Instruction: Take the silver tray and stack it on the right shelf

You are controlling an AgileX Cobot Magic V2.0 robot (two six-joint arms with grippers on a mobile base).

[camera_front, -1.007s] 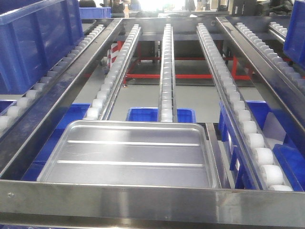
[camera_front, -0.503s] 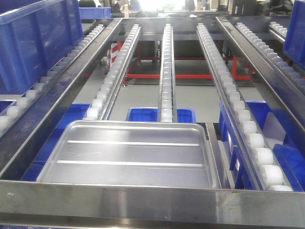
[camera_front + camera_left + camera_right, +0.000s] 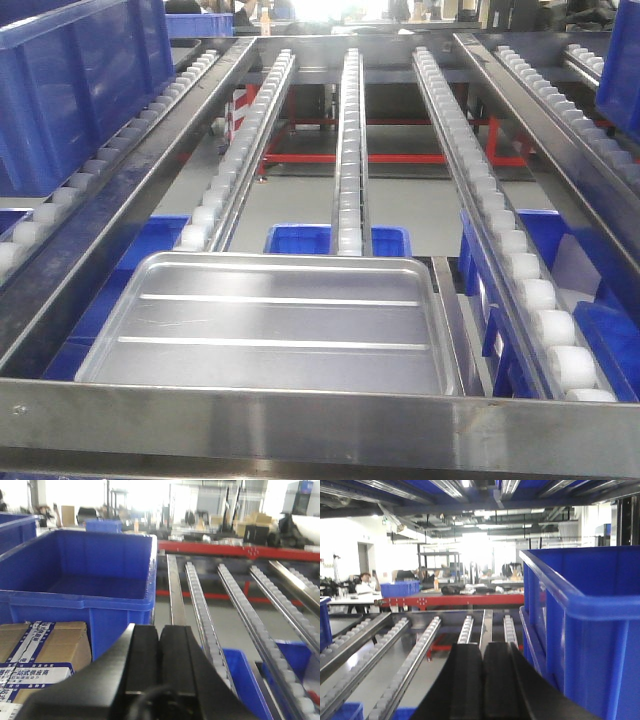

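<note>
The silver tray [image 3: 275, 325], shiny with two long raised ribs, lies flat on the shelf straight ahead. It sits just behind the shelf's broad front bar and across the near ends of the white roller rails [image 3: 348, 150]. Neither gripper shows in the front view. In the left wrist view my left gripper [image 3: 159, 627] is shut with nothing between its black fingers, above roller rails. In the right wrist view my right gripper [image 3: 482, 646] is also shut and empty, pointing along the rails. The tray shows in neither wrist view.
A large blue bin [image 3: 80, 80] stands on the rack at the far left. More blue bins [image 3: 300, 240] sit on the level below. Beside the left gripper are a blue bin [image 3: 80, 575] and a taped cardboard box [image 3: 45, 650]. A blue bin [image 3: 580, 630] stands close on the right gripper's right.
The front view has shifted very slightly. The tray lies in the same place on the shelf.
</note>
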